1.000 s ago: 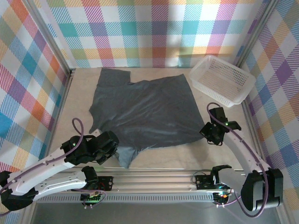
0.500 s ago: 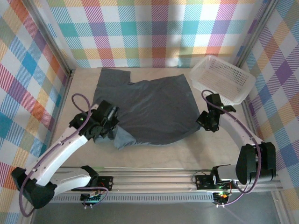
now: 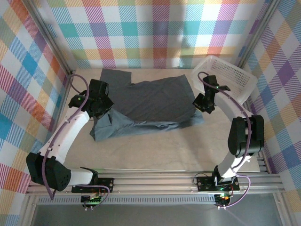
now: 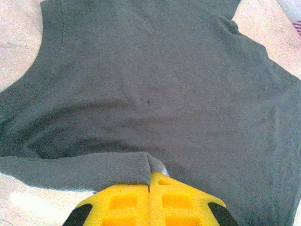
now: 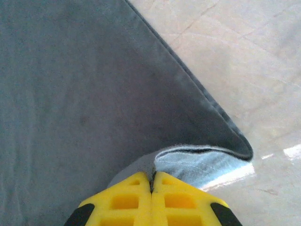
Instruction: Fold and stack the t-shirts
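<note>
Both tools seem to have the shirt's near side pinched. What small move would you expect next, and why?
Probably carry the near side farther toward the far wall. The left tool is shut on the near sleeve and the right tool on a hem corner of the t-shirt, doubled back over its body, but the near side lies only about midway, short of the far side.

From above, the left gripper (image 3: 100, 107) at the t-shirt's (image 3: 155, 101) left edge hides its own fingertips under its body; the right gripper (image 3: 205, 104) at the t-shirt's right edge does likewise; the folded-over near side covers the cloth beneath it; the right arm crosses the corner of the white basket (image 3: 235, 80) nearest the t-shirt; in both wrist views the t-shirt runs off the top edge, the yellow fingers (image 4: 127, 202) are cut by the bottom edge, and the cloth pinched between them is out of sight.
</note>
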